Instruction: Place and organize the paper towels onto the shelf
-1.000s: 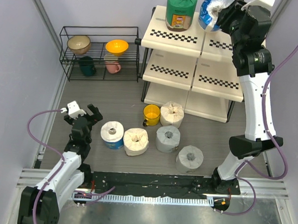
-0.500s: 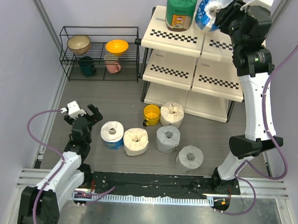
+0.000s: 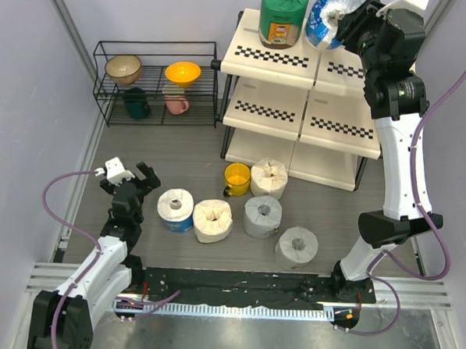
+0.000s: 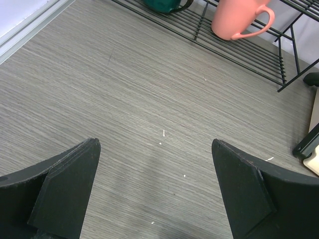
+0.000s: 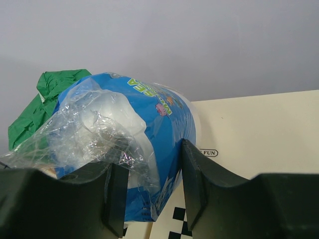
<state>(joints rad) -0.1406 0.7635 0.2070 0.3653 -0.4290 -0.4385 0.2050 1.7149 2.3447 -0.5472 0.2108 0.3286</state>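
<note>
Left gripper (image 4: 154, 147): jaws spread wide, arm (image 3: 108, 250) folded low (tilted downward).
Right gripper (image 5: 149, 174): clamped on blue-wrapped roll (image 5: 129, 124), arm (image 3: 398, 152) stretched tall.

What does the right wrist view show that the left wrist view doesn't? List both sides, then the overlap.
Right wrist only: the right claw gripping the blue-and-white roll, the green-wrapped roll behind it, and the cream shelf top with its checkered strip.
Left wrist only: the open left claw over the grey table, and a pink mug and a teal mug on the black wire rack.
Shared: no object clearly; each shows only its own claw.
</note>
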